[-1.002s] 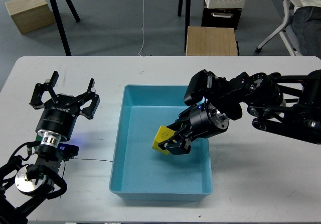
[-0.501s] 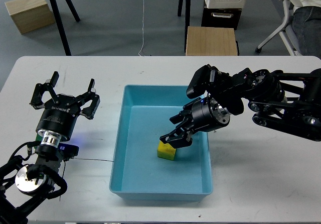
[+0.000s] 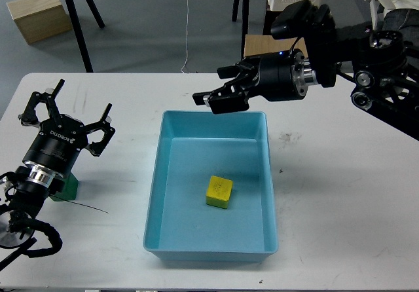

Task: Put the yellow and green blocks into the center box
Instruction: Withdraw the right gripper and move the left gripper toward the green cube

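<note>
The green block (image 3: 67, 188), likely light and rigid, suits a side grip by the left gripper's (image 3: 62, 112) spread fingers.

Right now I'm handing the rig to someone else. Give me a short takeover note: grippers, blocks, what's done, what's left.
Right gripper: open, empty, raised above the far rim of the blue box.
Left gripper: open, empty, over the table's left side.
Yellow block: lying on the box floor, free of either gripper. Done.
Green block: on the table left of the box, partly hidden behind the left arm. Left to do: pick it up and place it in the box, probably with the left gripper.
</note>
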Controlling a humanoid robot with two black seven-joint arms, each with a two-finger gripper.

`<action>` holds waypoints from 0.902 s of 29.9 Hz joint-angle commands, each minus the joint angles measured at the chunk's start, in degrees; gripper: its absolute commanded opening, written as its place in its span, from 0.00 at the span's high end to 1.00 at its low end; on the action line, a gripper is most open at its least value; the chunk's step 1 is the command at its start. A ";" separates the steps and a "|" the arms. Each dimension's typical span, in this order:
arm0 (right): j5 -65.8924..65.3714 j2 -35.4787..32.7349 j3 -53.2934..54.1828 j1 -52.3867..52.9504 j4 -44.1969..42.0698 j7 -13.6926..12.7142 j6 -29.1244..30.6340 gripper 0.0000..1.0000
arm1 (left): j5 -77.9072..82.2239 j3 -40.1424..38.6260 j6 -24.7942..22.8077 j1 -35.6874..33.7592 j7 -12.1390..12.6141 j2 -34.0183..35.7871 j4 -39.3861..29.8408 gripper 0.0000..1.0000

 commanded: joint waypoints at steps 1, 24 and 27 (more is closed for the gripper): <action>0.57 1.01 11.48 -3.41 0.52 -0.08 0.00 0.05 | 11.33 0.34 6.87 -2.66 -0.01 5.78 0.21 0.00; 18.50 16.48 48.32 -45.23 10.45 -6.85 -13.94 0.04 | 103.34 -3.26 -1.55 -11.19 -0.01 24.42 3.99 0.00; 18.50 16.48 51.93 -51.64 12.82 -6.85 -16.30 0.04 | 110.82 -2.91 -2.96 -11.28 -0.01 26.36 1.54 0.00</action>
